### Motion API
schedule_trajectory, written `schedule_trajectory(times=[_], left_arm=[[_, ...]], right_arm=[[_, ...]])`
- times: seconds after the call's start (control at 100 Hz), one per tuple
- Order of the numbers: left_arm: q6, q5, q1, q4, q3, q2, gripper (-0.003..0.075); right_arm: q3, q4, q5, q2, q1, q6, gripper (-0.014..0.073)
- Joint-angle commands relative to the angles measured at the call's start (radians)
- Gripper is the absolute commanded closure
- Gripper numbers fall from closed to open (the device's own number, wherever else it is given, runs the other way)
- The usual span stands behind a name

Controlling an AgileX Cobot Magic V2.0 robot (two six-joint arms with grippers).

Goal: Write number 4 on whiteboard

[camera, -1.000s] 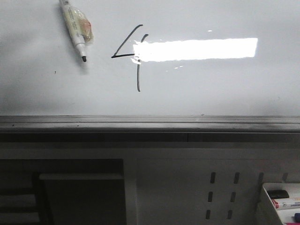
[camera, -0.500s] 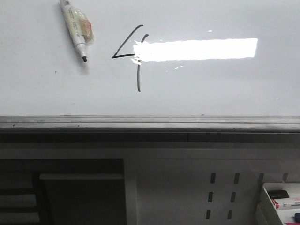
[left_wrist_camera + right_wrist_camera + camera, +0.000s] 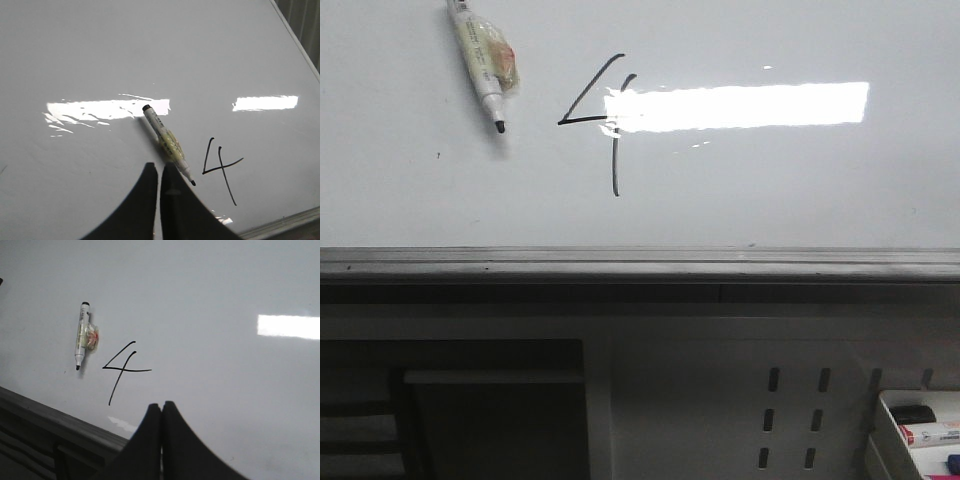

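Note:
The whiteboard [image 3: 770, 190] lies flat, glossy, with a bright rectangular reflection. A thin black number 4 [image 3: 582, 120] is drawn on it left of the middle. A white marker [image 3: 483, 65], uncapped with its black tip showing, lies on the board left of the 4. In the left wrist view my left gripper [image 3: 159, 166] is shut and empty above the board, close beside the marker [image 3: 167, 142], with the 4 [image 3: 223, 167] just past it. In the right wrist view my right gripper [image 3: 160, 406] is shut and empty above the board, near the 4 [image 3: 121, 369] and marker [image 3: 81, 337].
A grey metal rail [image 3: 640, 262] runs along the board's near edge. Below it is a grey perforated panel [image 3: 790, 415]. A white tray [image 3: 895, 440] holding spare markers sits at the lower right.

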Motion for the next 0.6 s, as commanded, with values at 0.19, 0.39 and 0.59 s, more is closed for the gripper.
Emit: schedule_trajectory(times=[0.19, 0.39, 0.59], left_arm=[[-0.001, -0.011, -0.001, -0.008, -0.027, 0.008, 0.0741], [-0.001, -0.011, -0.001, -0.016, -0.015, 0.008, 0.0741], [-0.001, -0.011, -0.001, -0.016, -0.015, 0.008, 0.0741]], right_arm=[[-0.019, 0.037, -0.079, 0.008, -0.005, -0.013, 0.0659], [-0.019, 0.039, -0.079, 0.008, -0.005, -0.013, 0.0659], [-0.019, 0.039, -0.081, 0.008, -0.005, -0.013, 0.0659]])
